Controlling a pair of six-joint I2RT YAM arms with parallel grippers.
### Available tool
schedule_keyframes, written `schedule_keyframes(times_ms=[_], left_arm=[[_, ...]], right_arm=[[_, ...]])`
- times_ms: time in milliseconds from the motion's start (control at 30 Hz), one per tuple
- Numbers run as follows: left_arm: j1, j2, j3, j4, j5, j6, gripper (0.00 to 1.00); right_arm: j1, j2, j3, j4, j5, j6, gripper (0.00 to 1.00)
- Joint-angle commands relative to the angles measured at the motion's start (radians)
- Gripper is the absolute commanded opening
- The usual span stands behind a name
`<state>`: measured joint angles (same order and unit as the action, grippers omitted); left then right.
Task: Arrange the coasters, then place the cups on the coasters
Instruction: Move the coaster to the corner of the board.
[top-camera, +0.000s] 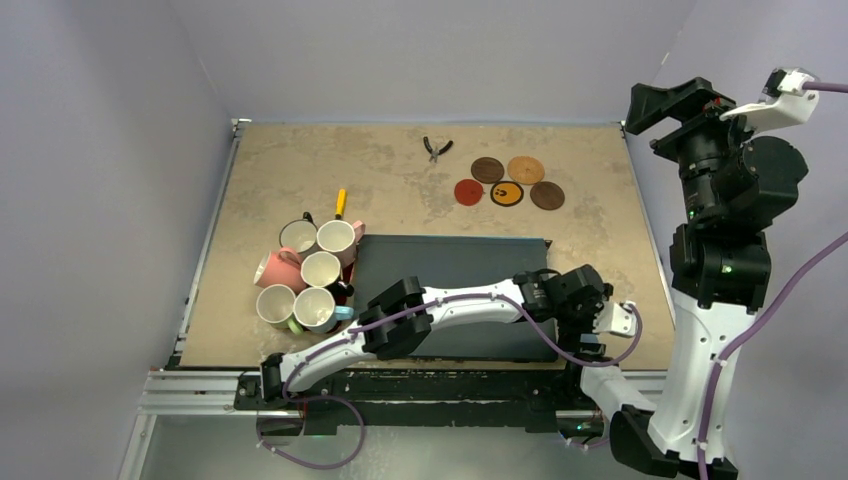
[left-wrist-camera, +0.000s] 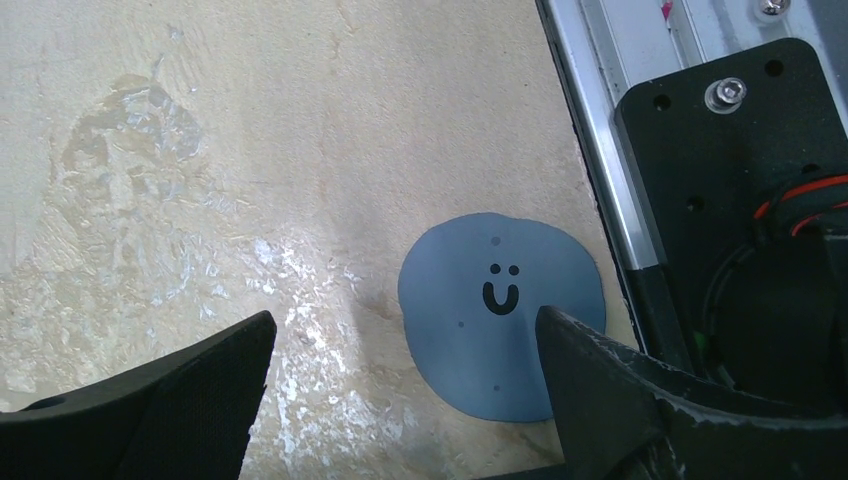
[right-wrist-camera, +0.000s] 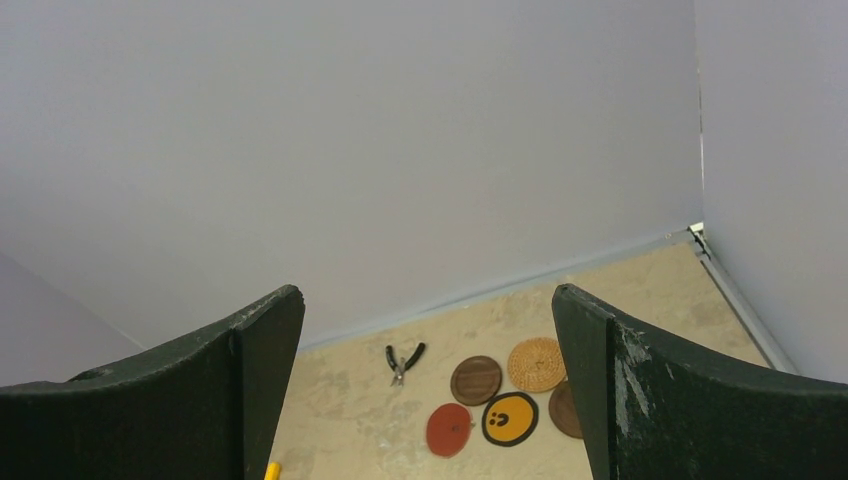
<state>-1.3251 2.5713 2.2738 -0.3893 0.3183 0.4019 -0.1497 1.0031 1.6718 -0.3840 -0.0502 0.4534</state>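
Five coasters (top-camera: 508, 182) sit beyond the mat (top-camera: 450, 262); the grey-blue coaster (left-wrist-camera: 500, 315) lies below my wide-open left hand (left-wrist-camera: 405, 328); my right hand (right-wrist-camera: 428, 298) gapes too; all cups (top-camera: 310, 280) wait left of the mat, unplaced.

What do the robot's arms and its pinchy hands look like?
The left arm and right arm have white shells and chunky black joints, with purple cables looping along them. Tiny green lights glow on the right one. The left gripper and right gripper each have two broad black fingers with scuffed edges.
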Motion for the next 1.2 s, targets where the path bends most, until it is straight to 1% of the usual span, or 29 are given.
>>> schedule_keyframes(times_ms=[0, 67, 133, 233, 467, 600, 667, 800, 933, 1167], left_arm=[[-0.111, 0.029, -0.058, 0.009, 0.038, -0.028, 0.96], [-0.097, 0.003, -0.101, 0.025, 0.043, -0.041, 0.96], [-0.088, -0.015, -0.125, 0.019, 0.018, -0.033, 0.96], [-0.085, -0.023, -0.125, -0.026, -0.003, 0.006, 0.96], [-0.089, -0.020, -0.109, -0.139, 0.065, 0.057, 0.96], [-0.091, -0.008, -0.034, -0.243, 0.184, 0.050, 0.96], [-0.093, -0.016, -0.023, -0.266, 0.226, 0.044, 0.96], [-0.097, -0.012, -0.019, -0.318, 0.220, 0.059, 0.96], [-0.107, 0.020, -0.034, -0.309, 0.176, 0.059, 0.96], [-0.167, 0.053, -0.074, -0.206, 0.129, 0.043, 0.96]], right_arm=[[0.000, 0.017, 0.030, 0.030, 0.031, -0.009, 0.98], [0.000, 0.017, 0.059, 0.030, 0.062, -0.029, 0.98], [-0.001, 0.015, 0.080, 0.034, 0.096, -0.043, 0.98], [-0.001, 0.015, 0.105, 0.045, 0.105, -0.051, 0.98], [0.000, 0.033, 0.165, 0.037, 0.149, -0.092, 0.98], [0.000, 0.029, 0.152, 0.051, 0.156, -0.098, 0.98], [-0.001, 0.030, 0.149, 0.047, 0.162, -0.100, 0.98], [-0.001, 0.030, 0.148, 0.043, 0.160, -0.101, 0.98], [0.000, 0.026, 0.152, 0.046, 0.159, -0.098, 0.98], [0.000, 0.019, 0.148, 0.043, 0.153, -0.093, 0.98]])
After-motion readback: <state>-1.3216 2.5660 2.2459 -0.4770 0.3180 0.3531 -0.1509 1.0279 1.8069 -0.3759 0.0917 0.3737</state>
